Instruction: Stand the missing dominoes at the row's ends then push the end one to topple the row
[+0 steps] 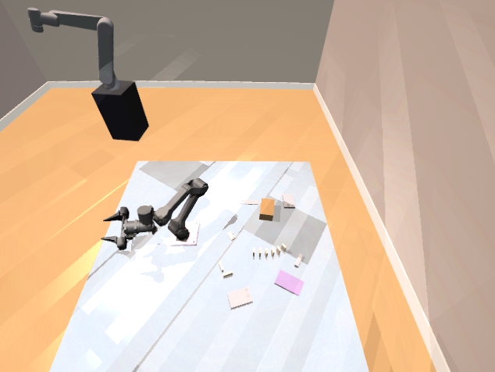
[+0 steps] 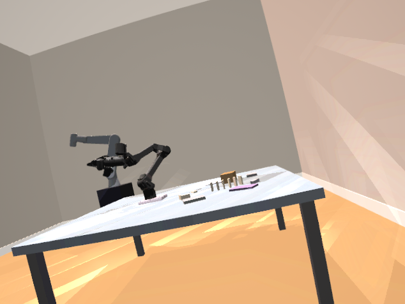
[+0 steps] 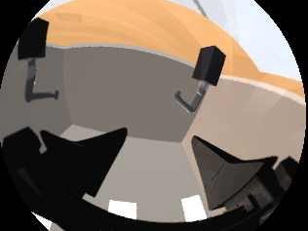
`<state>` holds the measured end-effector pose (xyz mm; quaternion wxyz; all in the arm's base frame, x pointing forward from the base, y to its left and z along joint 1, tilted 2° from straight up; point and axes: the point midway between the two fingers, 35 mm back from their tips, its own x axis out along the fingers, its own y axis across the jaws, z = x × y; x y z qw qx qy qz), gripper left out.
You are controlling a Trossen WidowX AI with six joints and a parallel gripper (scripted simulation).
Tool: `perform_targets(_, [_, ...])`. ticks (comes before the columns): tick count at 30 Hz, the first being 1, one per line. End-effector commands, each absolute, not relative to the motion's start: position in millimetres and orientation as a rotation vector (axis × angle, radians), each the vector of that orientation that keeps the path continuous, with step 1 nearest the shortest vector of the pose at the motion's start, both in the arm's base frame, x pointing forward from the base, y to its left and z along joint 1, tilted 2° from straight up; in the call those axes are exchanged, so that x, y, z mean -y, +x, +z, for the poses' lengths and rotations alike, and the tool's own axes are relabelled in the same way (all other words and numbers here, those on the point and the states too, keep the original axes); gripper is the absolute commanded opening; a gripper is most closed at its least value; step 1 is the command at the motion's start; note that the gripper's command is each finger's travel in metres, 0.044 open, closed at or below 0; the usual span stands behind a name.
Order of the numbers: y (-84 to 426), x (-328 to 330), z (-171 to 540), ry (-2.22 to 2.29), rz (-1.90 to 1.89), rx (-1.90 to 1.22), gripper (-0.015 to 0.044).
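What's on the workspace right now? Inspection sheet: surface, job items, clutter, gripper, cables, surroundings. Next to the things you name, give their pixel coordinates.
Surface: pale table (image 1: pixel 191 320) (image 2: pixel 98 225), streaked with light and shadow.
Job items: six dominoes (image 1: pixel 272 252) (image 2: pixel 229 182) stand in a row; three loose ones (image 1: pixel 231 235) (image 2: pixel 194 191) lie off it.
Clutter: orange block (image 1: pixel 267 207) (image 2: pixel 227 177), purple plate (image 1: pixel 289 282) (image 2: pixel 243 187), several pale flat pieces (image 1: pixel 240 298) (image 2: pixel 194 199).
Gripper: gripper (image 1: pixel 102 229) (image 2: pixel 87 164) (image 3: pixel 160 133) open, away from the row, nothing held.
Cables: nothing seen.
Surroundings: grey arm (image 1: pixel 105 50) (image 2: pixel 98 139) on a black pedestal (image 1: pixel 122 114) (image 2: pixel 115 194), beyond the table.
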<state>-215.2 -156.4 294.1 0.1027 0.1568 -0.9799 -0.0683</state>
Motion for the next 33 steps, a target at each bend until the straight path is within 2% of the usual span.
perform_targets(1, [-214.3, 159.0, 293.6, 0.477, -0.216, 2.891, 0.0426])
perform_targets(5, [-191.4, 208.1, 282.4, 0.763, -0.504, 2.819, 0.044])
perform_targets(9, [-149.6, 259.6, 266.3, 1.09, -0.833, 2.614, 0.044])
perform_targets(18, [-14.9, 326.2, 223.5, 1.619, -1.38, 1.786, 0.044])
perform_targets(25, [102.8, 319.1, 187.8, 1.751, -1.546, 0.971, 0.044])
perform_targets(33, [217.0, 253.8, 154.5, 1.624, -1.467, 0.106, 0.044])
